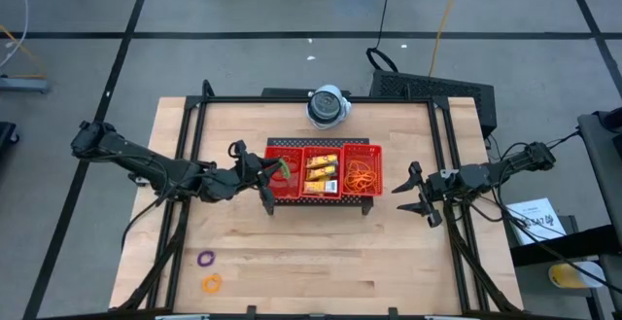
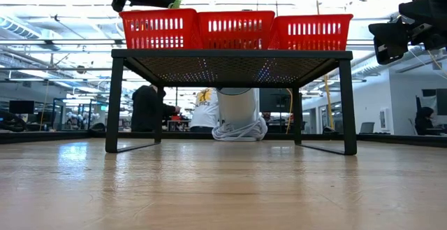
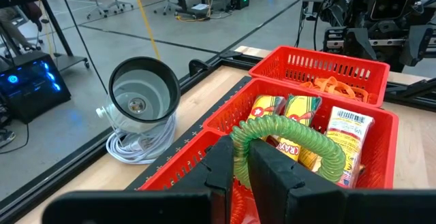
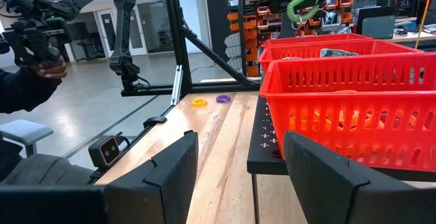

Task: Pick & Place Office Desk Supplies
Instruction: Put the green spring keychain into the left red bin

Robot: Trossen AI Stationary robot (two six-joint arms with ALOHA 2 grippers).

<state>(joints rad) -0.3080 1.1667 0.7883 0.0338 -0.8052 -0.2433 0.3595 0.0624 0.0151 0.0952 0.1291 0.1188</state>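
While the right tool [image 1: 420,195] waits, left tool [image 1: 268,176] pinches green ring [image 3: 286,142]

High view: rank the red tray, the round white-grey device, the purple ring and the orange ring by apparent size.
1. Red tray
2. Round device
3. Orange ring and purple ring: they look about alike, too close to rank.

Readable print: very little

In the left wrist view, one yellow packet [image 3: 298,125] in the tray's middle compartment shows the letters "RAY", partly covered; the rest is hidden. The packet beside it [image 3: 349,137] carries a white label with a barcode, its digits too small to read. Nothing else is legible.
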